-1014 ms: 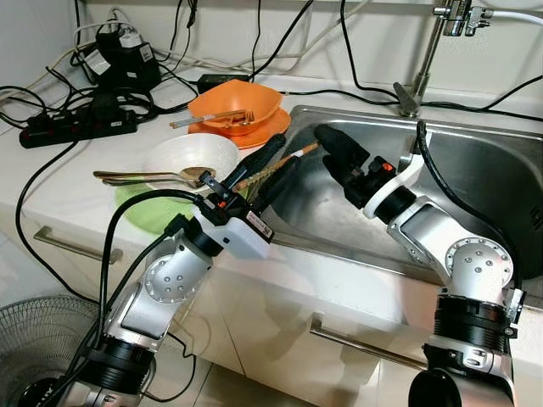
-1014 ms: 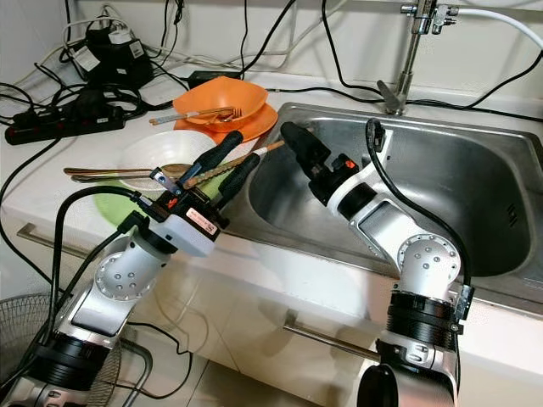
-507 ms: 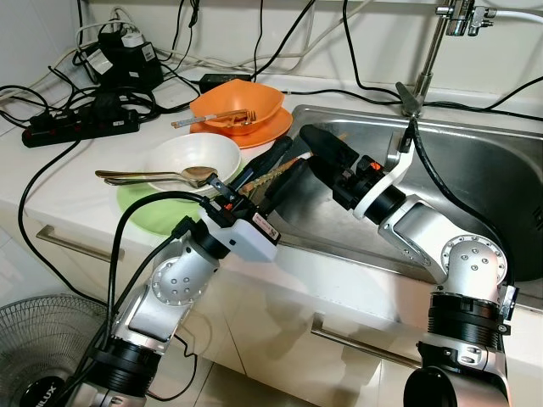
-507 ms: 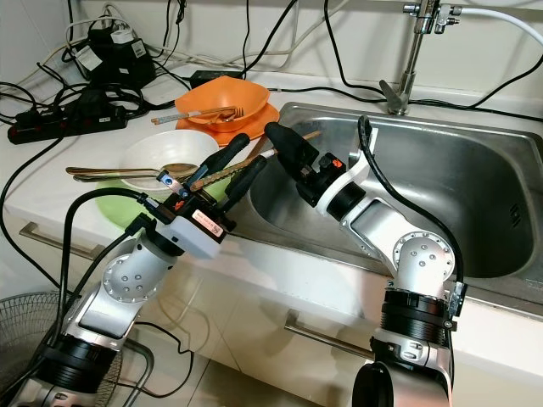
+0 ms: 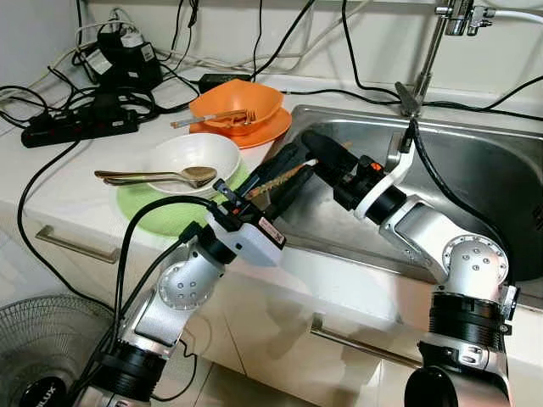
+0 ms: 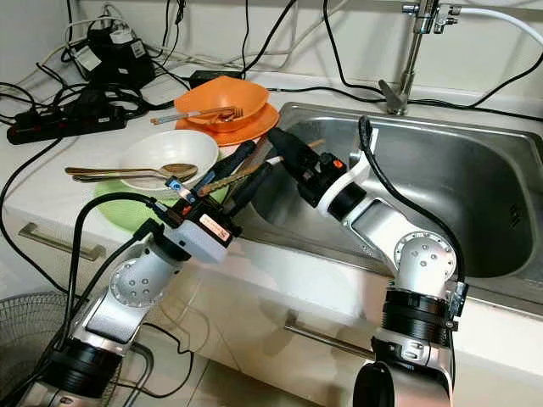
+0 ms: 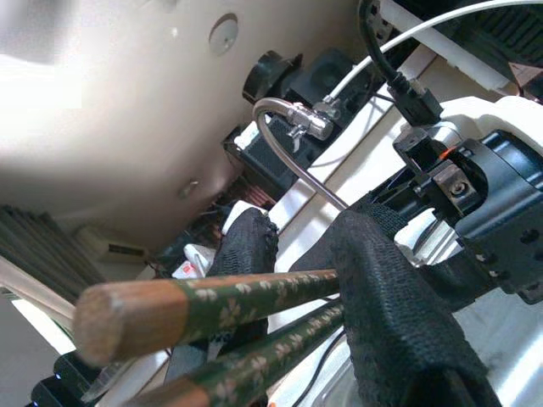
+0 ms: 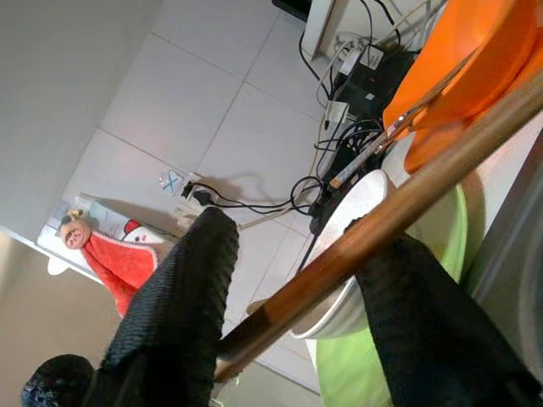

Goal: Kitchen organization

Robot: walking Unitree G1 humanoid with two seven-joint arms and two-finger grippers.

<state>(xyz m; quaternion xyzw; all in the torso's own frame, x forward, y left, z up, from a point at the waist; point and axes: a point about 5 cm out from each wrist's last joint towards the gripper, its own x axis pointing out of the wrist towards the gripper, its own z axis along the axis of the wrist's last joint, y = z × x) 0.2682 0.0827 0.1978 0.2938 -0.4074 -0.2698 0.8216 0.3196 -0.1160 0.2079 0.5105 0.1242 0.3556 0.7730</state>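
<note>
Handover in progress over the near-left corner of the sink [image 5: 475, 182]. Left gripper [image 5: 284, 174] is clamped on a pair of chopsticks [image 5: 280, 178], brown wood with a green patterned section, held up above the sink rim and angled toward the far right. Right gripper [image 5: 321, 151] has its fingers spread either side of the chopsticks' far end, not clamped; in the right wrist view a brown stick [image 8: 382, 229] runs through the gap between the fingers [image 8: 178, 305]. Risk, as I judge it: if the left releases before the right has closed, the pair drops into the basin; if the right closes off-centre it may catch one stick and let the other slide out, since the two lie slightly apart. The four fingertips are crowded and could knock together. Left wrist view shows both sticks [image 7: 212, 297] and the leaf print plainly, which the head views barely resolve. Right wrist view shows the orange bowl [image 8: 475, 59] beyond the stick; head views place it far left on the counter, behind a white bowl [image 5: 191, 157] on a green plate [image 5: 148, 203].
</note>
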